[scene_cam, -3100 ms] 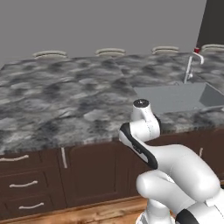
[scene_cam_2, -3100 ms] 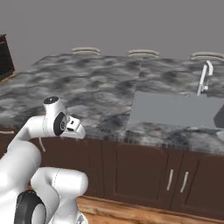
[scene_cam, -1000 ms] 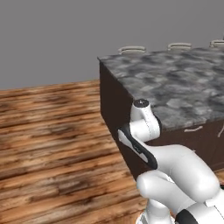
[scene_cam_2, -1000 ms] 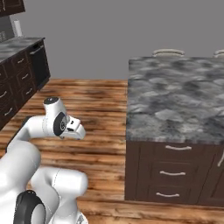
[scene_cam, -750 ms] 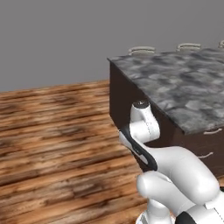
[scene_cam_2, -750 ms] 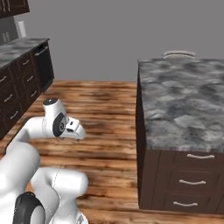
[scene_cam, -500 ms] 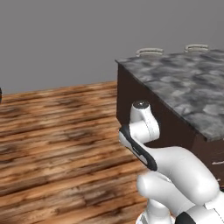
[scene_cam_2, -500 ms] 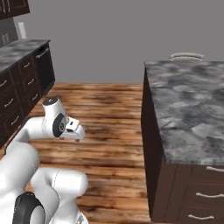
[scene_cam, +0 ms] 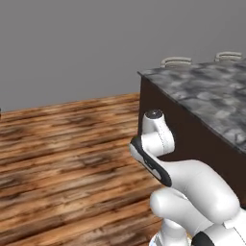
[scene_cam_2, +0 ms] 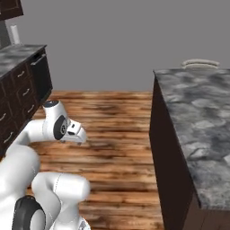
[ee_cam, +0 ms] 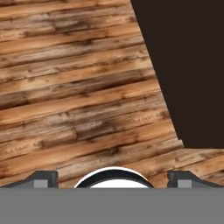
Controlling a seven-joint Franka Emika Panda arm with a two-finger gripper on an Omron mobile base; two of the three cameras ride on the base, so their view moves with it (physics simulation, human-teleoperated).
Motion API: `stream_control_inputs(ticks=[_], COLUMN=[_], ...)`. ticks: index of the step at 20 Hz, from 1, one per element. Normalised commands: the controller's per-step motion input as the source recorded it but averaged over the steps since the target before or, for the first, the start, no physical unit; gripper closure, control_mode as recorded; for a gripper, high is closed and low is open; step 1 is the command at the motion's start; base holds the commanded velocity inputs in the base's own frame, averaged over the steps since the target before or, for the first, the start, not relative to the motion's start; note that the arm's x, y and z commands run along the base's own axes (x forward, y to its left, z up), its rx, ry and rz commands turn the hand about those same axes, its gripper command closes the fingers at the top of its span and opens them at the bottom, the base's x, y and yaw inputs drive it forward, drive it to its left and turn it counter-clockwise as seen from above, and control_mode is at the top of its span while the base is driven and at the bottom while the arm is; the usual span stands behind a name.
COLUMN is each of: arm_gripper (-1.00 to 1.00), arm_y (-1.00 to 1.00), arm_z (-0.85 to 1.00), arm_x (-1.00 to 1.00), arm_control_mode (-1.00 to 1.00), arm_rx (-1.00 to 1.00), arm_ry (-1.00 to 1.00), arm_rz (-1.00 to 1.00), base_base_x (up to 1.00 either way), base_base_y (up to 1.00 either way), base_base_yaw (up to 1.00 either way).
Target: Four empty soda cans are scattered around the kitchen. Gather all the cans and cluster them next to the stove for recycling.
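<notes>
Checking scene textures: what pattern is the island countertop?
Mottled grey-and-black granite on the island countertop, over a dark brown side; clearest in the right base view.

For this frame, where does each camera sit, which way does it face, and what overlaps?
Left base view: behind the arm's left, facing the brown wood plank floor and dark island cabinet with grey stone top; white arm at lower right.
Right base view: behind its right, same island, floor, dark wall cabinets; arm lower left.
Hand view: looks down at floor; open gripper.
All share floor and island.
</notes>
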Motion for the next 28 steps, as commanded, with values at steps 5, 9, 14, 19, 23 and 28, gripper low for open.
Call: stream_control_inputs(ticks=[5,9,14,19,23,28], arm_gripper=[-1.00,-1.00,-1.00,-1.00,-1.00,-1.00], arm_y=[0.00,0.00,0.00,0.00,0.00,0.00], arm_z=[0.00,0.00,0.00,0.00,0.00,0.00], arm_x=[0.00,0.00,0.00,0.00,0.00,0.00], arm_control_mode=[1.00,1.00,1.00,1.00,1.00,1.00], arm_rx=[0.00,0.00,0.00,0.00,0.00,0.00], arm_ry=[0.00,0.00,0.00,0.00,0.00,0.00], arm_rz=[0.00,0.00,0.00,0.00,0.00,0.00], base_base_x=[0.91,1.00,1.00,0.82,0.68,0.76], base_base_y=[0.44,0.48,0.37,0.33,0.34,0.53], base_base_yaw=[-0.05,-0.01,-0.09,-0.21,-0.24,-0.21])
